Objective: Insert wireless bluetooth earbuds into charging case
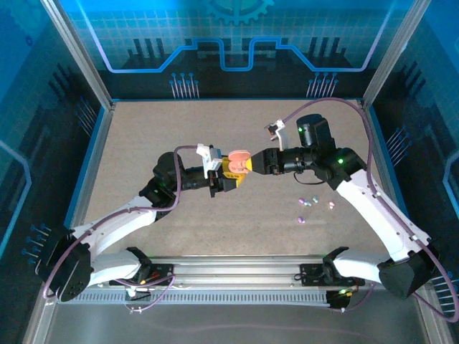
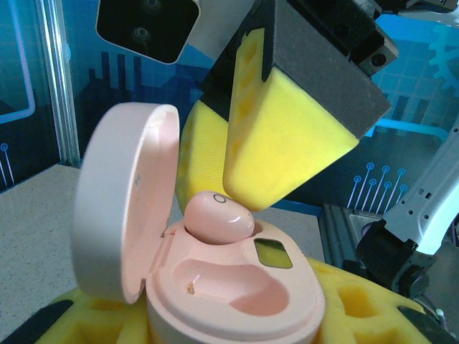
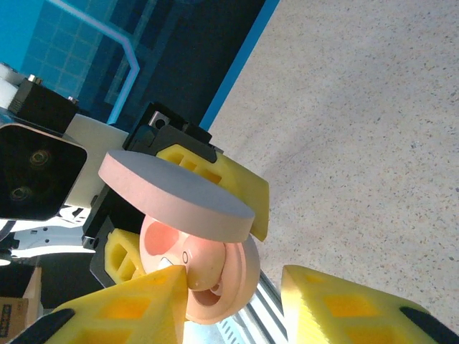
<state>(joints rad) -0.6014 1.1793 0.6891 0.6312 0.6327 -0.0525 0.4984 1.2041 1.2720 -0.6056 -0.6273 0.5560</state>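
tan table (image 1: 179, 129), blue-lit walls around it. left gripper (image 1: 229, 178) fingers clamp the pink case (image 1: 238, 156) from both sides, its lid swung open toward 9 o'clock in the left wrist view. a pink earbud (image 2: 217, 215) sits in the case's far pocket. right gripper (image 1: 251, 163), in from 3 o'clock, has its fingers parted, one pad (image 3: 136, 308) touching the earbud. loose earbuds (image 1: 308, 202) lie on the table at 4 o'clock of the case, close together.

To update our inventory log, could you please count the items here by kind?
Pink charging case: 1
Pink earbud seated in it: 1
Loose pastel earbuds on the table: 5, as far as the top view shows
Total: 7
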